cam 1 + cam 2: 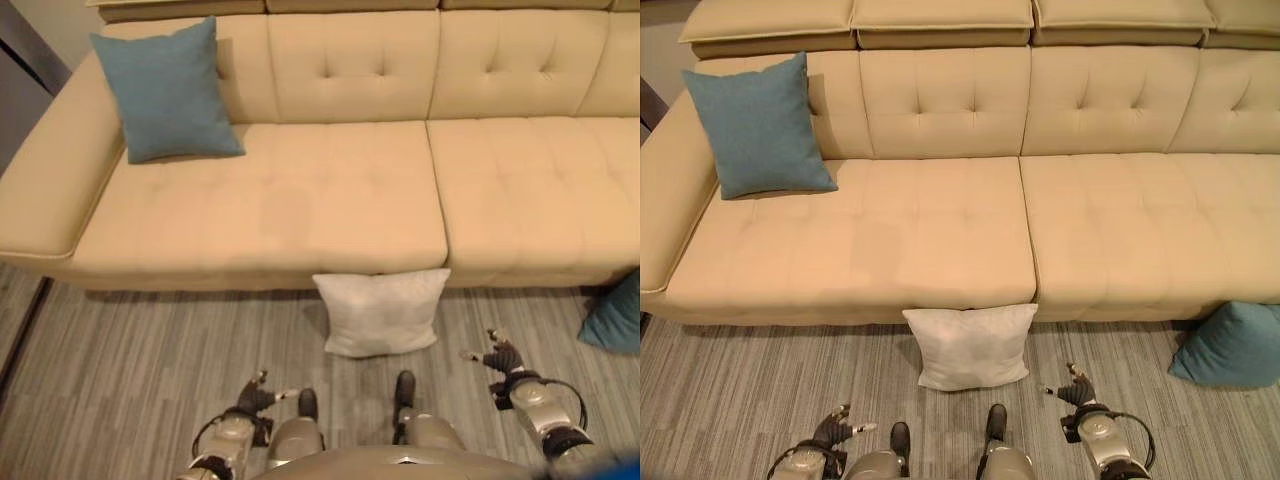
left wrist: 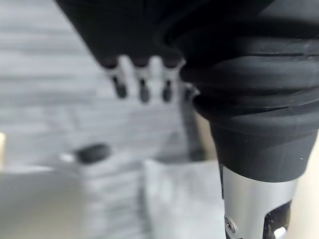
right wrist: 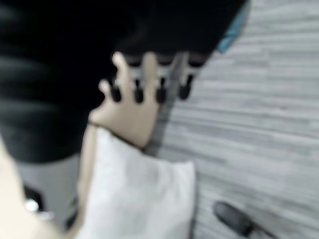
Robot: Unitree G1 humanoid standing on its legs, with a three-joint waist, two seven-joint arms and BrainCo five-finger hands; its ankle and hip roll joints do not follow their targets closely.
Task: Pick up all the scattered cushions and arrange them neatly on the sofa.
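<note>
A long cream sofa (image 1: pixel 970 230) with tufted seat and back cushions runs across the room, its headrest pads along the top. It stands on a floor (image 1: pixel 740 390) of grey striped planks. At the far left end of the seat a blue cushion (image 1: pixel 758 125) stands upright, leaning against the backrest beside the armrest. A white cushion (image 1: pixel 970 346) is on the floor, propped against the front of the sofa base just below the seam between the two seat sections. A second blue cushion (image 1: pixel 1233 345) lies on the floor at the right, touching the sofa's lower front edge.

Both hands hang low over the floor, apart from all cushions. The left hand (image 1: pixel 255 395) has its fingers (image 2: pixel 142 89) straight and relaxed, holding nothing. The right hand (image 1: pixel 1077 392) is likewise loose, its fingers (image 3: pixel 149 87) extended and empty, nearer to the white cushion than to the blue one on the floor.
</note>
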